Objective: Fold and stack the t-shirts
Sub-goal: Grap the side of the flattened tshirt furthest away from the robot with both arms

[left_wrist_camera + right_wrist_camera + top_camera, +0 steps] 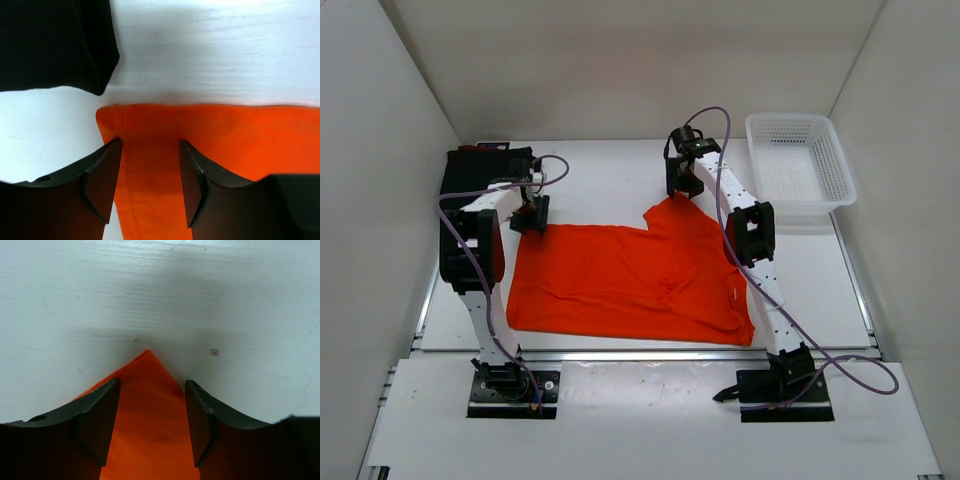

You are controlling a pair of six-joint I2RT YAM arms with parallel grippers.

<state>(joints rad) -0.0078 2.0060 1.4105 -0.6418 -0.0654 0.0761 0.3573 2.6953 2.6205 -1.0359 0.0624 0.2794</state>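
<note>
**Fingers (pixel 100 175) parted over the orange t-shirt's far edge**

Top view: the orange t-shirt (pixel 620 280) lies spread flat, left of the white basket (pixel 840 185) and nearer than it. The left gripper (pixel 530 215) is at the shirt's far left corner, well apart from the basket. The right gripper (pixel 682 187) stands just left of the basket, over a corner that juts farther back. The black t-shirt (pixel 485 170) sits folded farthest left of the basket, probably set aside so the fold has room.

Left wrist view: both fingers stand apart, straddling the hemmed corner with nothing pinched.

Right wrist view: the jaws are parted the same way, and the orange tip lies between them on the table (pixel 225 300). An arm at each far corner suits a square fold, I judge.
</note>
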